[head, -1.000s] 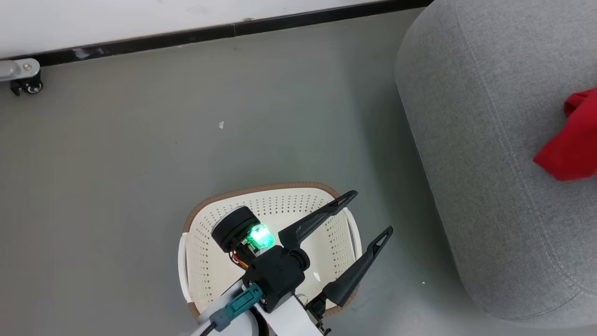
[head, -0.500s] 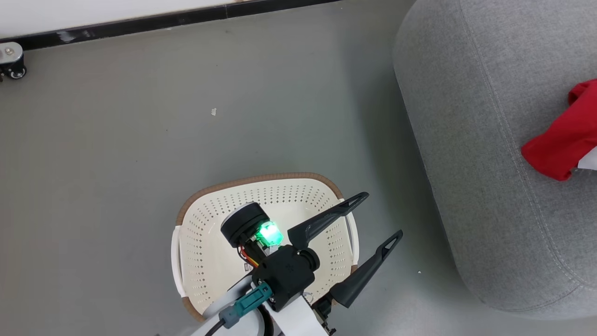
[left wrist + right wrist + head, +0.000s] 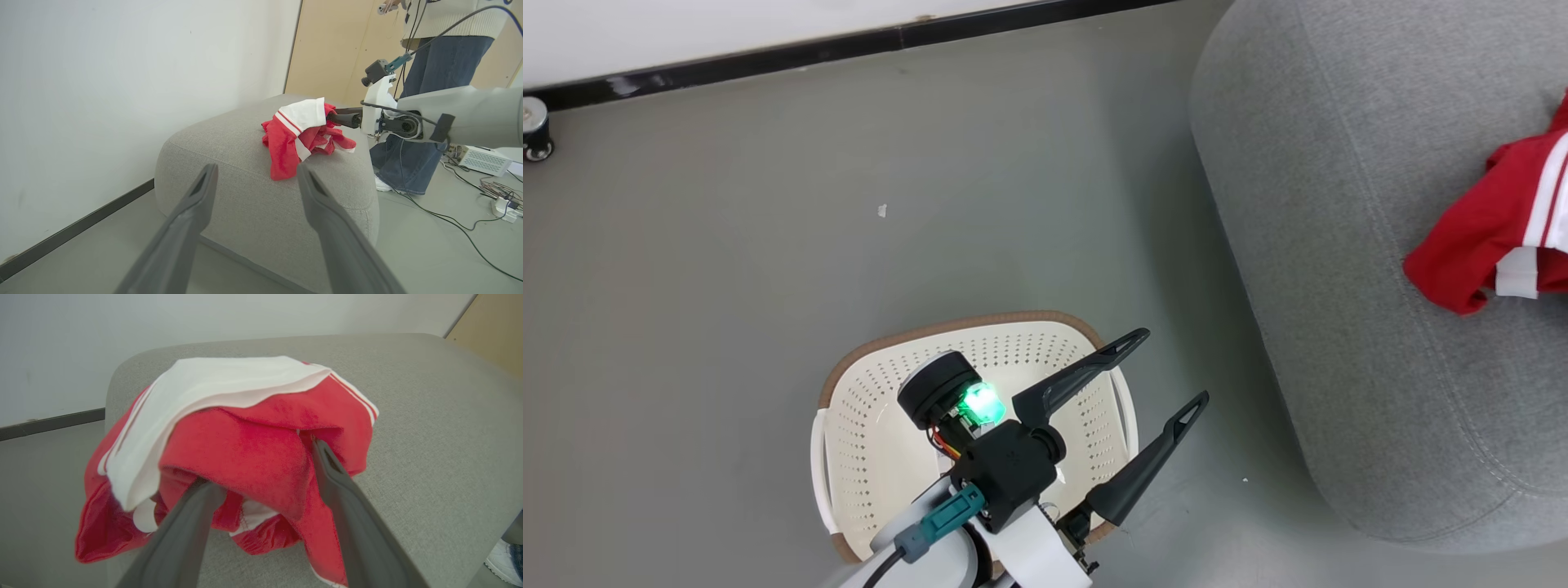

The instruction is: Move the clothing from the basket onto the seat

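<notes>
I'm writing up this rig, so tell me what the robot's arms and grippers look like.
Both the left gripper and right gripper have two long, dark grey, tapering fingers. The left one's tips are slotted; its black wrist block carries a glowing green light and a teal connector with a grey cable. The forearms are pale.

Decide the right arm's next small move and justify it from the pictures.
Probably draw the right gripper straight back, clear of the clothing. Its fingers stand apart with red folds slumped between them, and the bundle already rests on the seat, so a careful retreat should leave it there without snagging cloth.
</notes>
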